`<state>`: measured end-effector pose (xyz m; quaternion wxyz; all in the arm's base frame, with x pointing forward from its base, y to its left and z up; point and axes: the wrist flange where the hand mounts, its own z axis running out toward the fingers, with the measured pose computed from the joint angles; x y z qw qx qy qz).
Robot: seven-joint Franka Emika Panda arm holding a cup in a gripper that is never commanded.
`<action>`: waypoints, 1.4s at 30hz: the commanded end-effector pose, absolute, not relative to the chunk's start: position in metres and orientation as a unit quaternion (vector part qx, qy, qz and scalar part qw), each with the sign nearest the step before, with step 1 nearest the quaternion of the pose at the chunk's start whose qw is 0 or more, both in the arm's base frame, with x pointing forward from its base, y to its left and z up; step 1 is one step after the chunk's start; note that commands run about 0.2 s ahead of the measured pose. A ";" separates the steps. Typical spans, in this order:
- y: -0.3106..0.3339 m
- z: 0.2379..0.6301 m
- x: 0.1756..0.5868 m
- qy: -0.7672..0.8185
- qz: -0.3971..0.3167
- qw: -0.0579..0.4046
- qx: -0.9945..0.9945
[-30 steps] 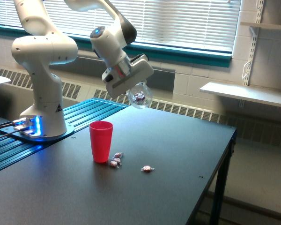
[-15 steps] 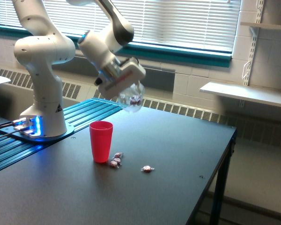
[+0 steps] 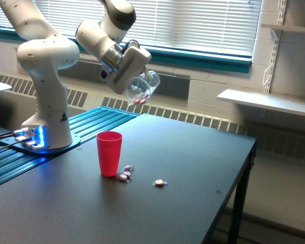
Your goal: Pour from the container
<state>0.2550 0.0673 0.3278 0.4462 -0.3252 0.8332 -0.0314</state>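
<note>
White jointed robot arm [image 3: 46,61], upper left of frame, wrist angled downward. Black matte table [image 3: 193,168], centre. White gripper [image 3: 126,71] clasps clear rounded glass container [image 3: 141,87], tilted, small sweets inside, raised above and right of opaque red plastic cup [image 3: 109,153]. Three wrapped sweets [image 3: 126,174] on tabletop beside cup.

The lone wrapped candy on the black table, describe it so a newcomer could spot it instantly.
Start at the opaque red plastic cup standing on the black table. Three wrapped candies lie against its base; the lone wrapped candy lies apart, farther toward the exterior view's right.
</note>
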 end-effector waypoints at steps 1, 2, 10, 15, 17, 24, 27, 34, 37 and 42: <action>0.058 0.339 0.234 0.834 -0.047 0.459 -0.302; 0.058 0.337 0.234 0.835 -0.047 0.457 -0.302; 0.059 0.336 0.235 0.837 -0.045 0.454 -0.303; 0.059 0.336 0.235 0.837 -0.046 0.455 -0.302; 0.059 0.336 0.235 0.837 -0.045 0.454 -0.303; 0.061 0.327 0.236 0.846 -0.040 0.436 -0.305; 0.063 0.316 0.238 0.856 -0.034 0.415 -0.308; 0.067 0.304 0.240 0.867 -0.025 0.388 -0.312; 0.065 0.301 0.239 0.868 -0.026 0.385 -0.312; 0.059 0.293 0.232 0.873 -0.029 0.374 -0.311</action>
